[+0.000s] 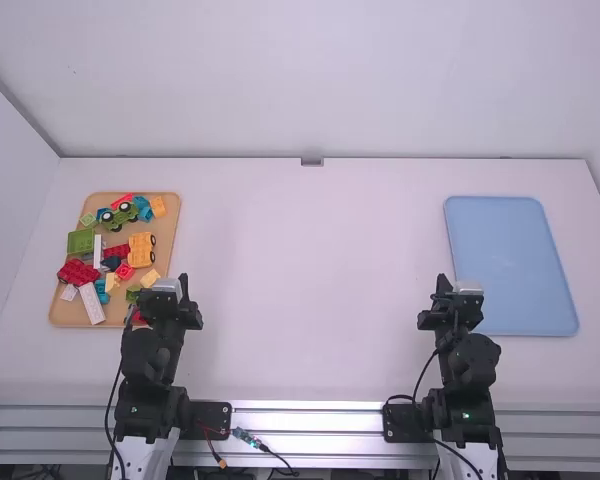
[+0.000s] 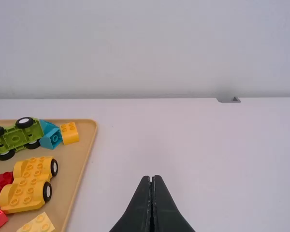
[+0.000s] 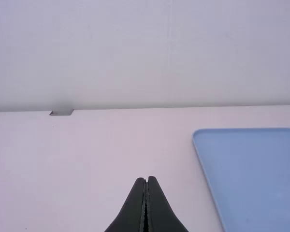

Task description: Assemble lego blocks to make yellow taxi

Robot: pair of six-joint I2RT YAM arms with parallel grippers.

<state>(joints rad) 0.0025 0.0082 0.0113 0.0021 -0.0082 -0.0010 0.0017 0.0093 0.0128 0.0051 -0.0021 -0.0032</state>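
My left gripper (image 1: 184,284) is held beside the lower right edge of the orange tray (image 1: 170,210); in its wrist view the left gripper (image 2: 152,180) is shut on nothing. On that tray lie a yellow wheeled car base (image 1: 141,250), a small yellow block (image 1: 158,206) and a pale yellow block (image 1: 151,278). The left wrist view shows the yellow car base (image 2: 30,186) and the yellow block (image 2: 69,133). My right gripper (image 1: 443,284), left of the blue tray, is also shut with nothing held, as the right gripper (image 3: 146,181) shows in its own view.
Green, red, blue and white blocks crowd around the yellow ones, among them a green wheeled base (image 1: 119,216) and a red piece (image 1: 78,272). The blue tray (image 1: 510,265) lies bare at the right. A wall stands along the far edge of the white table (image 1: 305,280).
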